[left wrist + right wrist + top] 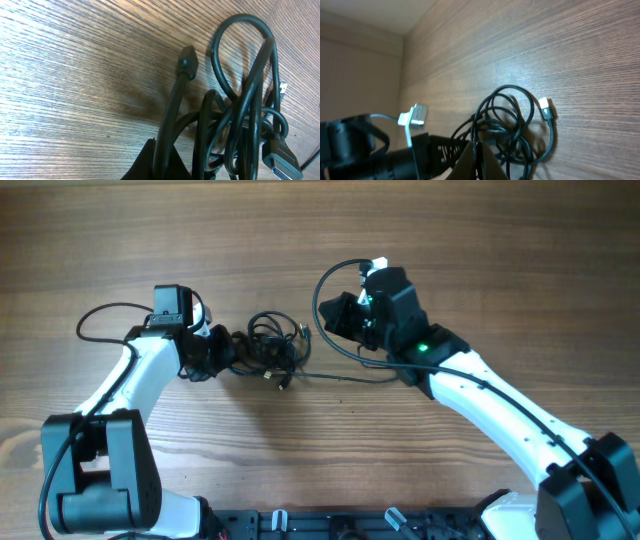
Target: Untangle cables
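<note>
The cables (270, 346) lie as a tight black bundle at mid-table. My left gripper (222, 352) is at the bundle's left side. In the left wrist view the left gripper (165, 162) is shut on one black cord whose plug (187, 60) points away, and the looped cables (245, 110) lie just right of it. My right gripper (332, 318) is to the right of the bundle. In the right wrist view the right gripper (478, 152) is shut on nothing, with the cables (510, 125) beyond its fingers. A white-tipped plug (546, 104) lies on the wood.
A thin cord (350, 376) runs from the bundle to the right under the right arm. A loop (325, 290) arcs up to a white connector (378, 265) by the right wrist. The wooden table (480, 240) spreads all round.
</note>
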Available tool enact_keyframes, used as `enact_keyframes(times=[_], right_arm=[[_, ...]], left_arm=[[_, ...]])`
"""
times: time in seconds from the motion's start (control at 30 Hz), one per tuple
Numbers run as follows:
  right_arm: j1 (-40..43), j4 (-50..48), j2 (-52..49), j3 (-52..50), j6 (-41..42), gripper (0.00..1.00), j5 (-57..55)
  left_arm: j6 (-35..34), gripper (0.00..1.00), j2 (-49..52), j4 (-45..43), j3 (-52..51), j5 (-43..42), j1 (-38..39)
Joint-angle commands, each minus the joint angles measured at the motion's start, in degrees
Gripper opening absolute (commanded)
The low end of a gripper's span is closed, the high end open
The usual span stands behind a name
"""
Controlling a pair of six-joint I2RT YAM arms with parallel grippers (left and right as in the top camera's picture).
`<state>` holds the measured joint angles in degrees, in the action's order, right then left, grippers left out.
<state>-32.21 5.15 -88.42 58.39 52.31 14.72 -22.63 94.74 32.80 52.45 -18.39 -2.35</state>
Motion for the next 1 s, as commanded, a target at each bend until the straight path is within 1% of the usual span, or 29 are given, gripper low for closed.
enact_keyframes(times=[0.0,0.03,0.07,0.1,0.13,0.2,0.23,0.27,0.3,0.33,0.4,0.5,0.57,0.63,0.7,0.73,0.8,0.87,0.97], right_arm=[[-0.26,1.81,-1.01,0.44,-1.57,0.22,4.11],[-0.74,1.88,-1.66,0.33,-0.83,0.32,4.26],[-1.49,1.77,-2.64,0.22,-0.48,0.46,4.24],[-2.25,1.46,-3.96,0.22,0.37,0.5,3.74],[-2.84,0.68,-5.29,0.22,0.85,0.5,3.54],[-4.09,-2.03,-8.55,0.22,2.25,0.48,3.58],[-4.81,-3.96,-10.54,0.22,2.34,0.42,3.56],[-5.4,-5.55,-12.2,0.22,2.29,0.33,3.58],[-6.05,-7.37,-14.12,0.22,2.29,0.29,3.56],[-6.47,-8.59,-15.3,0.22,2.25,0.27,3.45],[-7.41,-11.19,-19.04,0.22,2.34,0.28,2.49],[-7.5,-13.73,-21.94,0.22,2.34,0.31,2.43],[-7.5,-13.42,-22.6,0.22,3.13,0.31,0.98],[-7.48,-12.57,-22.64,0.22,3.13,0.34,0.66],[-6.93,-14.29,-21.86,0.22,2.89,0.34,4.79],[-6.47,-15.45,-21.2,0.22,2.01,0.36,5.97],[-5.14,-14.34,-18.99,0.22,-0.24,0.37,5.97],[-3.08,-10.97,-16.85,0.22,-1.62,0.38,5.68],[-1.01,-8.44,-17.03,0.22,-1.73,0.41,4.83]], left_arm=[[-0.94,0.04,0.76,-0.09,-0.5,1.18,0.0],[-0.92,0.04,0.76,-0.11,-0.5,0.66,0.0],[-0.52,0.04,0.76,-0.13,-0.5,0.09,0.0],[-0.07,0.04,0.76,-0.26,-0.5,-0.9,0.0],[-0.07,0.04,0.76,-0.26,-0.5,-1.55,0.0],[-0.07,0.04,0.76,-0.22,-0.5,-1.73,0.07],[-0.09,0.04,0.76,-0.2,-0.5,-1.73,0.28],[-0.09,0.04,0.76,-0.17,-0.5,-1.73,0.63],[-0.09,0.04,0.79,-0.2,-0.5,-1.73,1.01],[-0.09,0.04,0.85,-0.2,-0.5,-1.73,1.55],[-0.09,0.04,0.85,-0.28,-0.5,-1.7,3.34],[-0.09,0.04,0.85,-0.87,-0.5,-1.68,5.18],[-0.09,0.04,0.85,-1.11,-0.5,-1.68,5.84],[-0.09,0.04,0.85,-1.11,-0.5,-1.68,6.01],[-0.07,0.04,0.85,-1.11,-0.5,-1.46,5.99],[-0.07,0.04,0.85,-1.14,-0.5,-1.46,6.01],[-0.07,0.04,0.85,-1.16,-0.5,-1.46,5.99],[-0.07,0.04,0.85,-1.16,-0.5,-1.46,6.01],[0.24,0.04,0.85,-1.33,-0.5,-1.49,6.01]])
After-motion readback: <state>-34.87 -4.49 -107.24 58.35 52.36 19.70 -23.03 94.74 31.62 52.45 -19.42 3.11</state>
